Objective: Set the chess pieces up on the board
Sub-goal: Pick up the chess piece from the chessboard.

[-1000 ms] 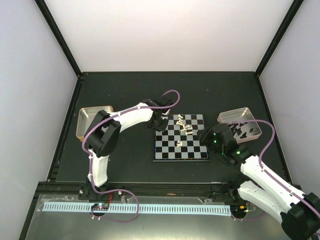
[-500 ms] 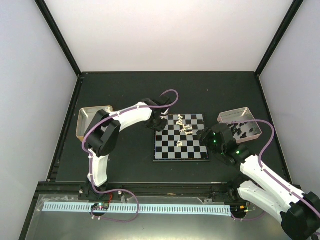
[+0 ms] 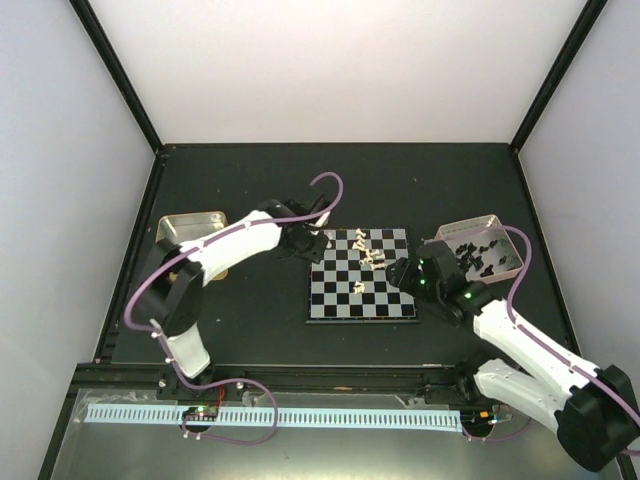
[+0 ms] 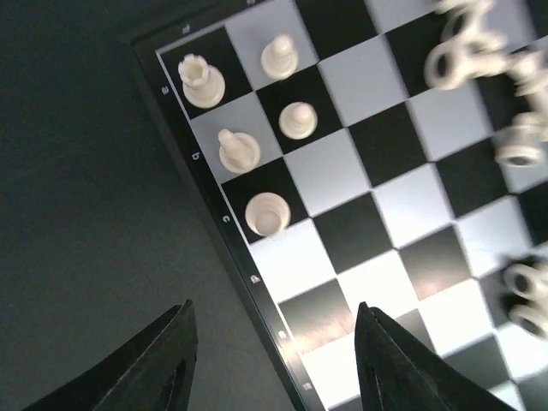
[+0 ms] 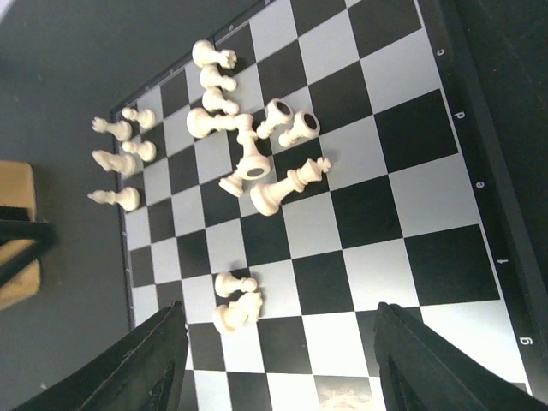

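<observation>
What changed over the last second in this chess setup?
The left gripper drew slightly left from the far-left corner of the small black-and-grey chessboard, open and empty. The right gripper barely shifted, open at its right edge. The cream-white plastic chess pieces stayed put.

5 cream pieces [image 4: 297,120] upright at board [image 4: 377,214] corner, blurred pieces [image 4: 467,60] right, perhaps toppled, jaws apart

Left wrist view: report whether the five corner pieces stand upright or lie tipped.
Upright. All five pieces show round tops from above, each on its own square of the board.
</observation>
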